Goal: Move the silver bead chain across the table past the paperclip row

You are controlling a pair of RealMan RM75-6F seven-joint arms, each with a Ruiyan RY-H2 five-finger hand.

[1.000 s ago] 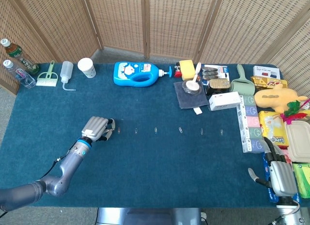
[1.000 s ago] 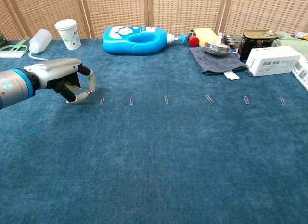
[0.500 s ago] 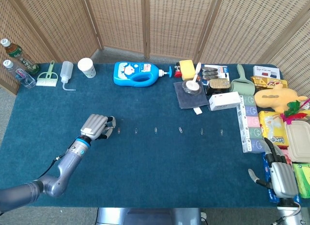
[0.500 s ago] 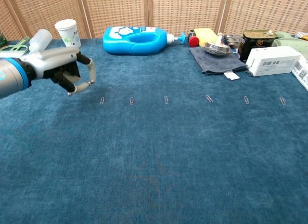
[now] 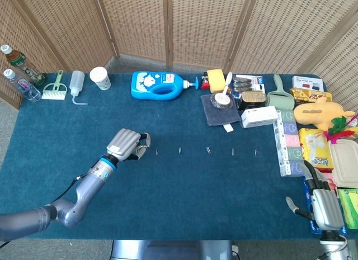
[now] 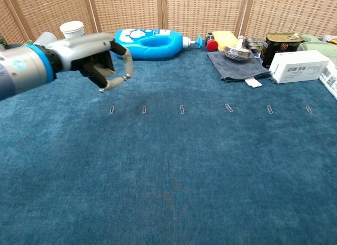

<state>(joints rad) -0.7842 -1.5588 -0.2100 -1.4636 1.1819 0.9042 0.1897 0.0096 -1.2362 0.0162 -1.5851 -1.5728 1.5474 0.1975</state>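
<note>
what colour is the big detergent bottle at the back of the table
Bright blue, with a white label patch, on the detergent bottle. It shows best in the head view.

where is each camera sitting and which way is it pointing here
Head view: high above the near edge, looking down over the whole blue table; shows the left arm and left hand and, bottom right, the right hand.
Chest view: low at the near edge, looking across the cloth toward the wicker screens; only the left hand shows.
Shared: the left hand, the paperclip row, the blue detergent bottle.
</note>
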